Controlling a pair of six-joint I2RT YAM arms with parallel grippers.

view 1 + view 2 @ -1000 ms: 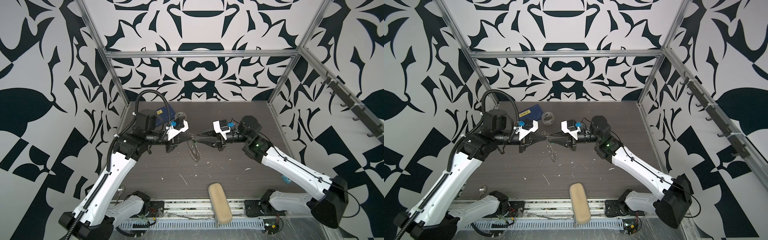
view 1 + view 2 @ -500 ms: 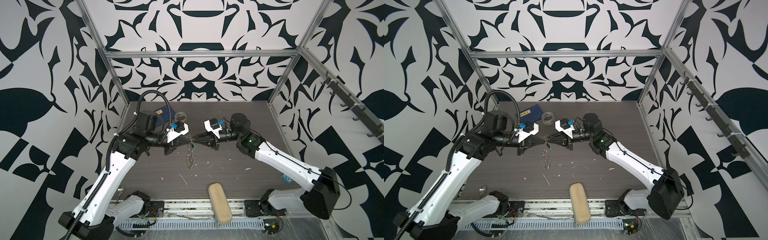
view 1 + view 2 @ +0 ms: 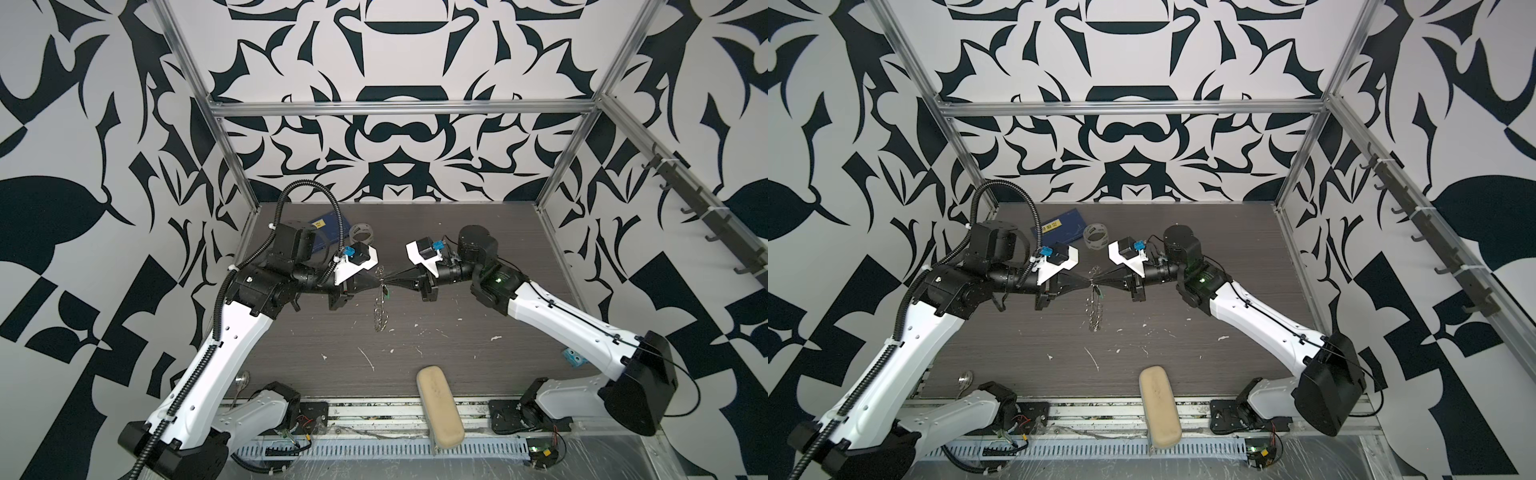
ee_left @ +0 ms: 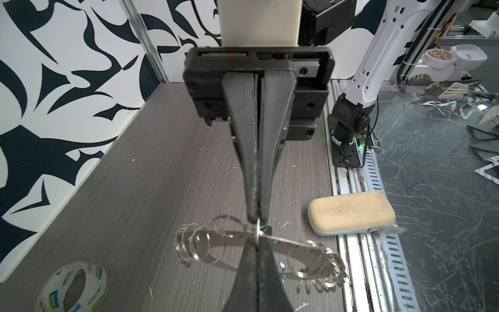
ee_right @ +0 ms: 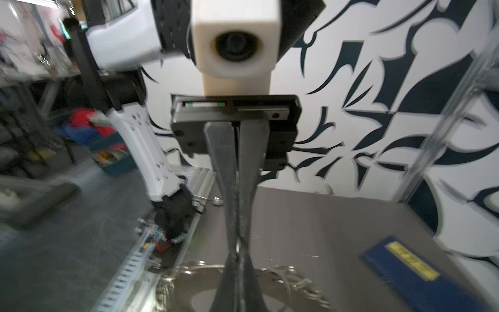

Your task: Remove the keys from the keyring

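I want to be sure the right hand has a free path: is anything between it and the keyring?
Nothing visible. The right hand, shut, meets the keyring at its rim, tip to tip with the left hand, which grips the same spot.

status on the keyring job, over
left end effector shut on large flat grey metal keyring disc, held in the air. right end effector shut at its rim by small green key, key not yet off. nothing blocking.

Bare worktop (image 3: 478,361) is left at four o'clock of the keyring (image 3: 379,316); eleven o'clock is blocked by a tape roll (image 3: 361,235).
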